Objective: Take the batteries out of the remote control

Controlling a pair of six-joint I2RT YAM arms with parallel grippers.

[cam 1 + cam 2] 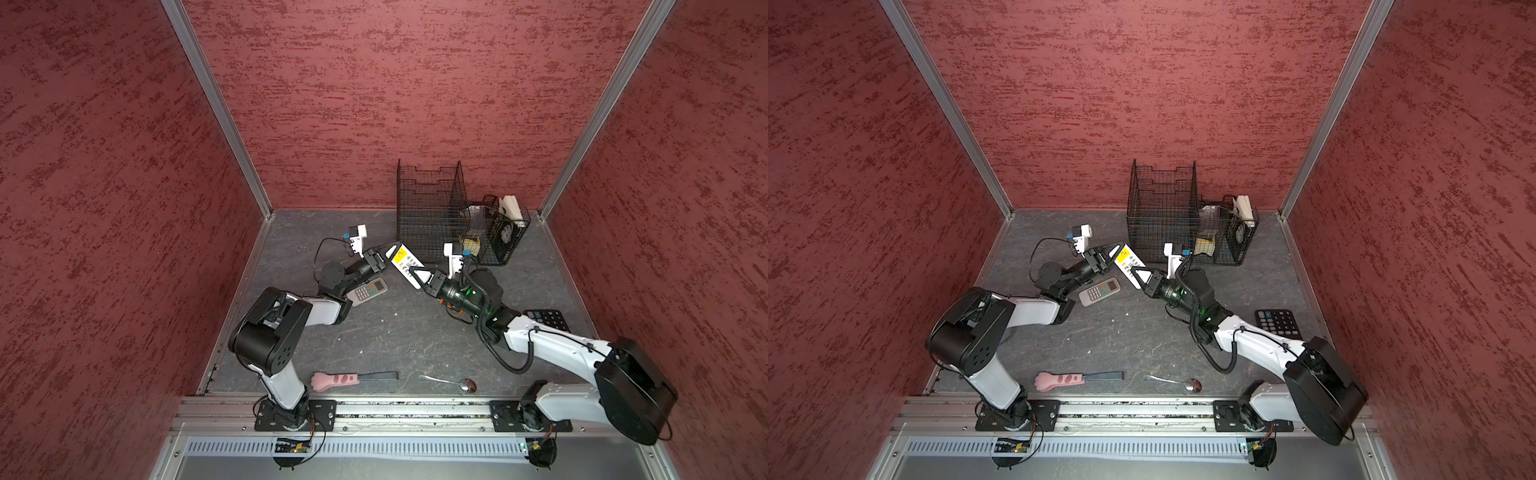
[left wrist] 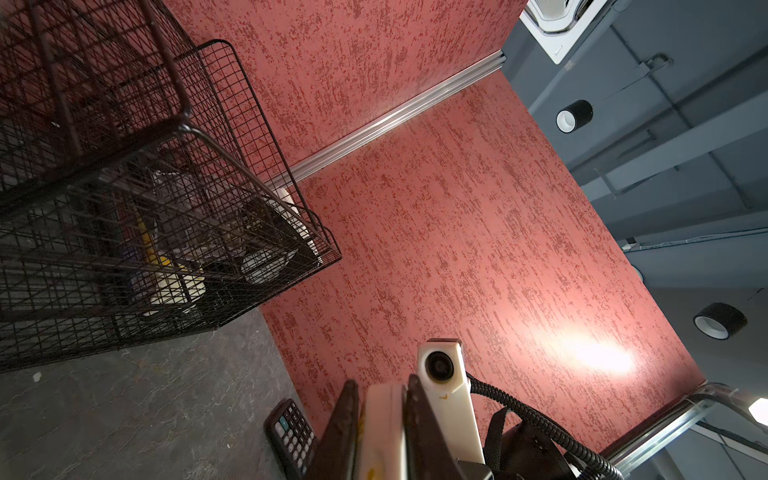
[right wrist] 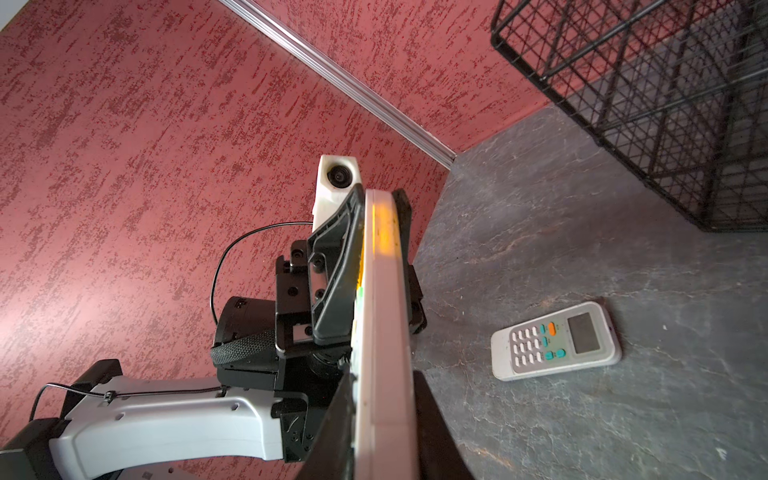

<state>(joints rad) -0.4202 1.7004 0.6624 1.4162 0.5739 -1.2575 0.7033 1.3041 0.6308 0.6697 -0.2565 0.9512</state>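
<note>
Both top views, mid-frame, show my left claw (image 1: pixel 380 259) and right claw (image 1: pixel 415 276) each clamped on the white remote control (image 1: pixel 405 264) above the tabletop (image 1: pixel 395 332); batteries unseen, presumably inside, unloading all ahead.

White remote control (image 1: pixel 405 262) with yellow screen, held aloft, tilted.

No text, brand or number can be read. The white remote control (image 1: pixel 405 262) held between the two tools has a lit yellow screen whose markings are too small to make out; the grey remote (image 3: pixel 557 340) and the calculator (image 1: pixel 1278 324) show only unlabelled, blurred keys.
</note>
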